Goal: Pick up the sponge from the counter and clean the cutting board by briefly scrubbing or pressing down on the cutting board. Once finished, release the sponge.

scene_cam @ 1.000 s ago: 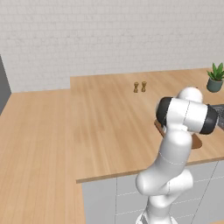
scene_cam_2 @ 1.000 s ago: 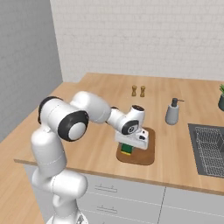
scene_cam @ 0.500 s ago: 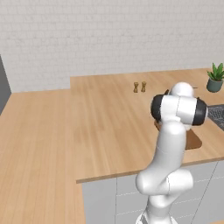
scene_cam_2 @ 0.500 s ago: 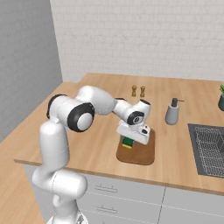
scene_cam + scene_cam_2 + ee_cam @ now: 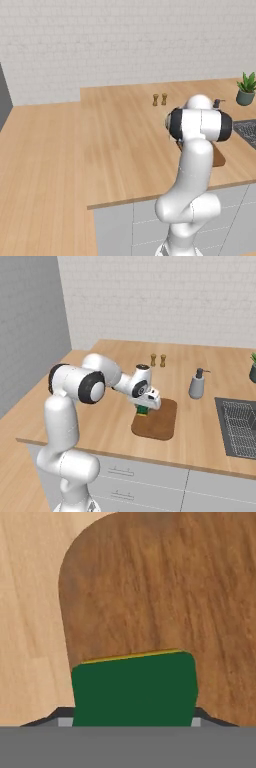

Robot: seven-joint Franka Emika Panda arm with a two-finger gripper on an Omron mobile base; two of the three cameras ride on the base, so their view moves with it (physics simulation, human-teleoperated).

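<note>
The green-topped sponge (image 5: 143, 410) sits pinched in the claw (image 5: 145, 409) over the far-left corner of the reddish-brown cutting board (image 5: 161, 422); whether it touches the wood cannot be told. In the hand view the sponge (image 5: 134, 689) shows its green face with a thin yellow edge, dark fingers (image 5: 207, 718) closed against both its sides, and the cutting board (image 5: 165, 592) spreads beyond it. The board lies on the light wood tabletop (image 5: 110, 391), close to its near edge. To the right and farther back stands a grey soap dispenser (image 5: 197, 384), and right of that a dark sink basin (image 5: 239, 426). Two small shakers (image 5: 158, 360) stand well beyond the board, near the brick wall. A potted plant (image 5: 245, 90) rests at the far right.
</note>
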